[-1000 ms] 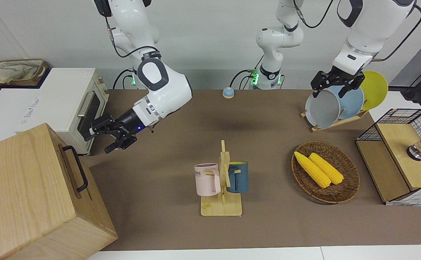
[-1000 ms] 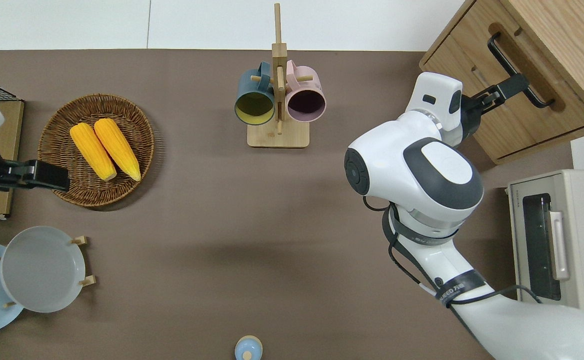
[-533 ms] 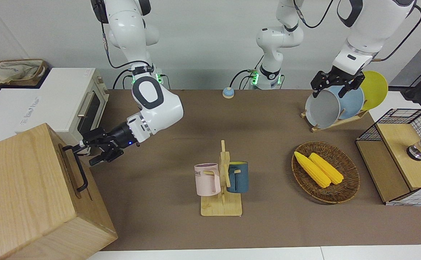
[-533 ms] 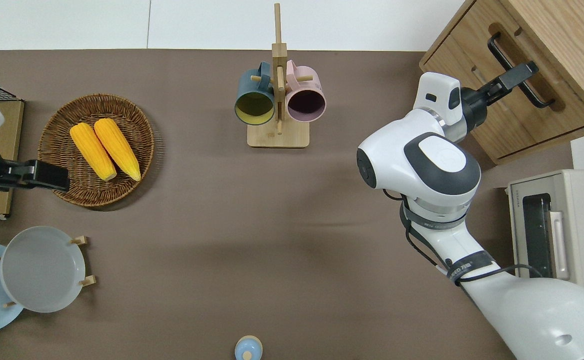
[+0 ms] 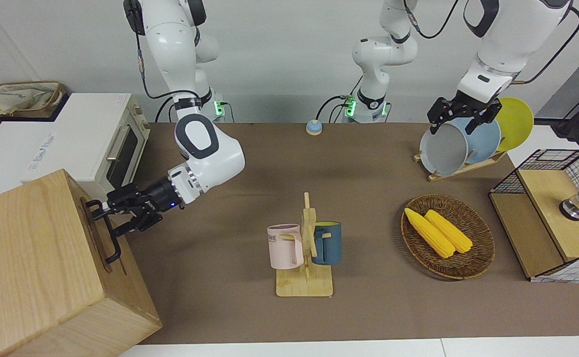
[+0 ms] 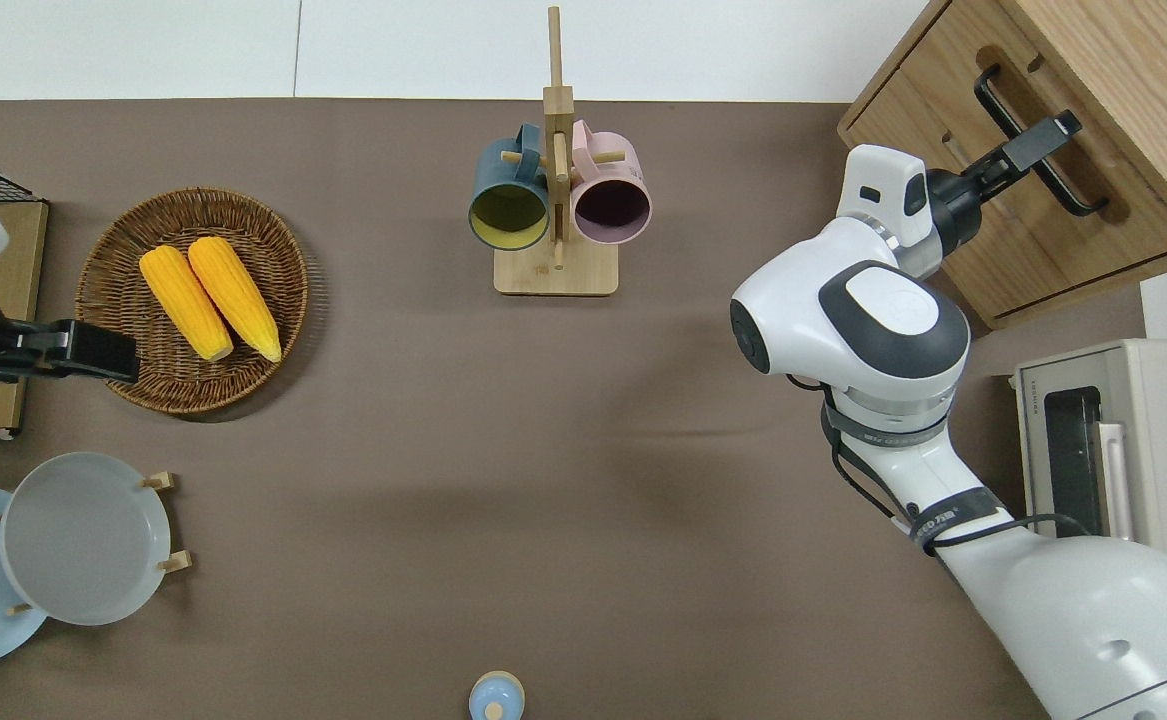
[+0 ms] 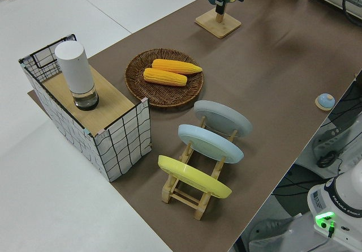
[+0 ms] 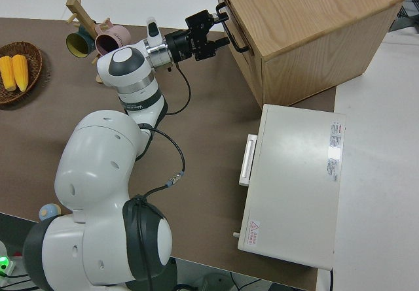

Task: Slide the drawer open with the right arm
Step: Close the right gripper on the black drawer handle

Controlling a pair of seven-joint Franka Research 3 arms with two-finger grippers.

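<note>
Reaching: right gripper (image 5: 115,216) fingers spread wide astride black handle (image 5: 104,231) | drawer (image 6: 1028,185) shut, counter's right-arm end | toaster oven (image 5: 101,148) beside box, nearer robots | left arm parked, fingers' state unclear

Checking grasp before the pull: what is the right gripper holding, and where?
Nothing yet: the right gripper is open, its fingers either side of the drawer's black bar handle, near its middle.
</note>
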